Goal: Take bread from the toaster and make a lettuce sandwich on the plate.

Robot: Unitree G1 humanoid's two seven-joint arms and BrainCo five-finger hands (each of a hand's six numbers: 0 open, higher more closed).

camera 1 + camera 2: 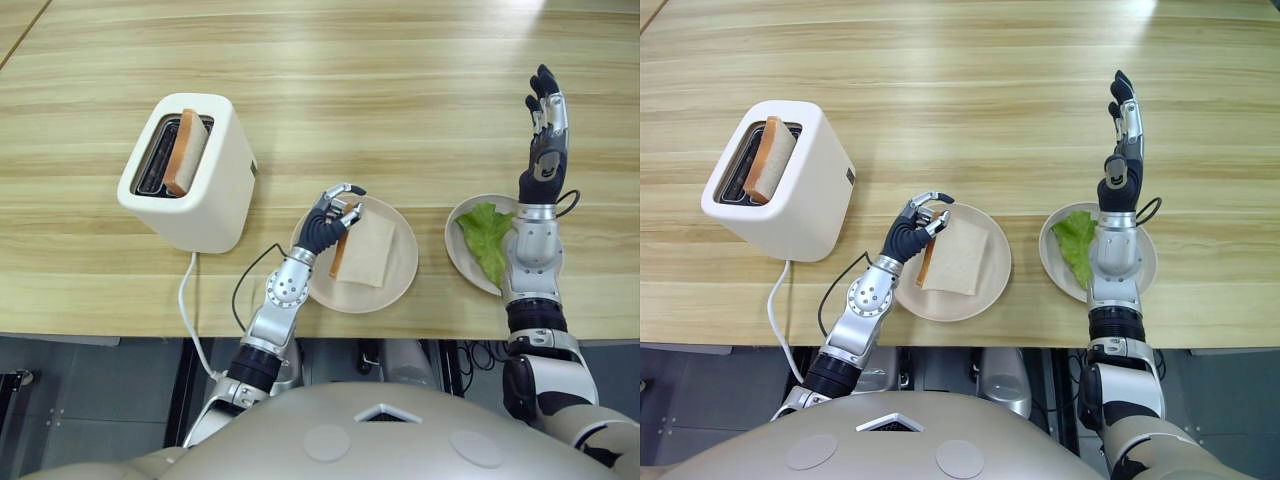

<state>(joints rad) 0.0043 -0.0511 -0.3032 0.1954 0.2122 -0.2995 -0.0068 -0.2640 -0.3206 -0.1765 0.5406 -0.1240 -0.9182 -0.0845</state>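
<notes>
A white toaster (pixel 205 195) stands at the left with one bread slice (pixel 186 150) upright in its slot. A second bread slice (pixel 367 250) lies on the beige plate (pixel 402 240) at the middle front, its left edge tilted up. My left hand (pixel 332 216) is at the plate's left rim, with its fingers curled on that raised edge. To the right, a lettuce leaf (pixel 486 238) lies on a smaller plate (pixel 452 248). My right hand (pixel 545 125) is held up beyond that plate with its fingers straight and holding nothing. Its forearm crosses the plate's right side.
The toaster's white cord (pixel 184 300) runs off the table's front edge. A black cable (pixel 240 285) loops beside my left wrist. Bare wooden table (pixel 380 90) stretches behind the plates and toaster.
</notes>
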